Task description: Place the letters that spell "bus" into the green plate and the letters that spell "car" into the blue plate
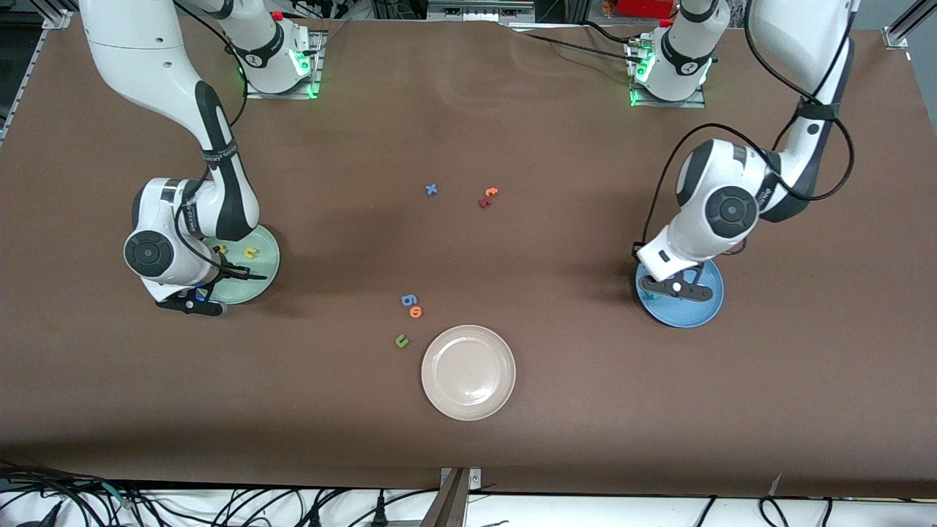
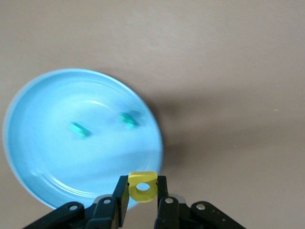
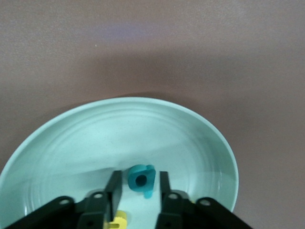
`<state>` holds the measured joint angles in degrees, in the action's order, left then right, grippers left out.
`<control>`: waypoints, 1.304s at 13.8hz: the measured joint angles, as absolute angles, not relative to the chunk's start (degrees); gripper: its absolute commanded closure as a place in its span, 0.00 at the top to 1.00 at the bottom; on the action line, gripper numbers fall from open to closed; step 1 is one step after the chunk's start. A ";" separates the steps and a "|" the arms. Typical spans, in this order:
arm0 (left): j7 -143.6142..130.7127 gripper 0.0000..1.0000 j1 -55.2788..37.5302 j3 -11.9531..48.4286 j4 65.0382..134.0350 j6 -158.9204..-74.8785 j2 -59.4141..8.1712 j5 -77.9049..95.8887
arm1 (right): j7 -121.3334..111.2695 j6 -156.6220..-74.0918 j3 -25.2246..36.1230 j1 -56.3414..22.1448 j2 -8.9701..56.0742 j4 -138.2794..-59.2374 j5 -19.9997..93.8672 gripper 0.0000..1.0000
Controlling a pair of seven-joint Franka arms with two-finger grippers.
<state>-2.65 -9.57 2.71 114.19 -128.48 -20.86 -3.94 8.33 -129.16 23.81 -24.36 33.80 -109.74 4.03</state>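
You are at the drop on both sides, so lower each letter close to its plate before letting go and lift straight up. The right gripper (image 3: 138, 188) sits over the green plate (image 1: 265, 249) at the frame's left, its fingers slightly parted around the teal "b" (image 3: 141, 180), which looks nearly free. The left gripper (image 2: 143, 198), over the blue plate's (image 2: 38, 157) edge at the frame's right, pinches the yellow "a" (image 2: 142, 186); carry it inward first.
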 measured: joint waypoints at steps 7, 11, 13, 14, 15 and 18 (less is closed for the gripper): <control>1.67 0.99 -5.79 2.75 114.29 -132.72 -23.22 -4.10 | 8.22 -112.91 24.04 -24.36 27.48 -100.65 4.03 1.00; 1.67 1.00 -4.94 2.77 110.21 -127.98 -23.21 -4.10 | 8.21 -96.52 24.18 -24.35 23.85 -90.05 4.03 1.00; 1.65 1.00 -4.78 2.80 106.50 -121.49 -23.15 -4.10 | 8.21 -90.55 24.18 -24.39 22.37 -85.47 4.04 1.00; 1.65 1.00 -4.76 2.81 104.73 -118.26 -23.05 -4.10 | 8.21 -88.75 24.16 -24.40 21.41 -83.91 4.04 1.00; 1.65 1.00 -4.60 2.80 103.07 -115.66 -22.95 -4.10 | 8.21 -87.80 24.16 -24.40 20.25 -82.94 4.04 1.00; 1.65 1.00 -2.96 2.78 100.38 -111.68 -22.31 -4.10 | 8.21 -87.19 24.19 -24.37 16.14 -82.30 4.02 1.00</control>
